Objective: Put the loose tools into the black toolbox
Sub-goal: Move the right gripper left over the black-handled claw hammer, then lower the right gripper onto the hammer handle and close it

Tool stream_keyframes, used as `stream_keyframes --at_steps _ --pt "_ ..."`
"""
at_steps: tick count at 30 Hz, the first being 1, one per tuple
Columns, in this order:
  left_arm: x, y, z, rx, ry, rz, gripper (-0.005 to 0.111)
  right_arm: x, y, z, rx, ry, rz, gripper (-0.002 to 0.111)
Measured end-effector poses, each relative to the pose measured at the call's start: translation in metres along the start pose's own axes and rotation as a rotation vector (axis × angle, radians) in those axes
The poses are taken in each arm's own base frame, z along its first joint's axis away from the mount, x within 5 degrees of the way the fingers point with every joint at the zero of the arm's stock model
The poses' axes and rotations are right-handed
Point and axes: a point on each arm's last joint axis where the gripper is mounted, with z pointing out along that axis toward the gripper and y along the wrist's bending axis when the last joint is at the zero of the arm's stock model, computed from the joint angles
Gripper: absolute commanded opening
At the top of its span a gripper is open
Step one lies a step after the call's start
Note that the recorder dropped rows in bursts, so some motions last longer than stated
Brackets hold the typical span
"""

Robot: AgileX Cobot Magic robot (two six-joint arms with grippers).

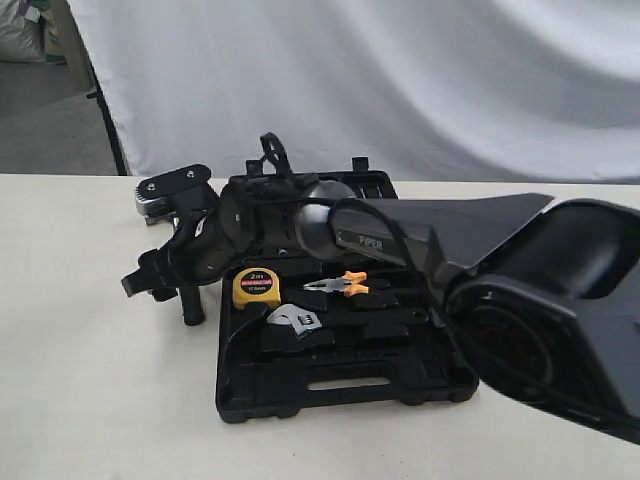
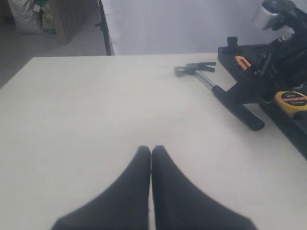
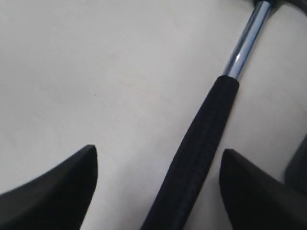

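right fingers gape empty astride the black-handled steel claw hammer; best lower, centre the handle between them, then close.

ROBOTICS TEST BAY: A bare cream table stretches ahead of the left gripper. Past its far edge a white sheet hangs as a plain backdrop beside a black stand. Farther off from the gripper, beyond the sheet's edge, a grey floor, stuffed sacks and a brown box suggest a back room rather than a home or shop. A black arm lettered PIPER reaches over a toolbox on the table.
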Motion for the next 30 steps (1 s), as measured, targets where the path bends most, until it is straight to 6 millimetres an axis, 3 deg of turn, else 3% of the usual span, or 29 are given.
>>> stream_keyframes --at_steps 3,4,6,7,9,22,30 --pt "0.0 0.0 0.0 0.0 0.0 0.0 0.001 0.006 -0.005 0.026 0.023 0.017 -0.063 0.066" --pt "0.0 0.0 0.0 0.0 0.0 0.0 0.001 0.009 -0.007 0.033 0.028 0.04 -0.084 0.061" --pt "0.0 0.0 0.0 0.0 0.0 0.0 0.001 0.011 -0.007 0.038 0.032 0.074 -0.121 0.037" --pt "0.0 0.0 0.0 0.0 0.0 0.0 0.001 0.009 -0.006 0.037 0.03 0.09 -0.125 0.018" --pt "0.0 0.0 0.0 0.0 0.0 0.0 0.001 0.008 -0.005 0.032 0.02 0.155 -0.126 0.0" --pt "0.0 0.0 0.0 0.0 0.0 0.0 0.001 -0.001 0.049 -0.005 -0.136 0.465 -0.127 0.001" --pt "0.0 0.0 0.0 0.0 0.0 0.0 0.001 -0.007 0.067 -0.025 -0.153 0.48 -0.135 0.001"
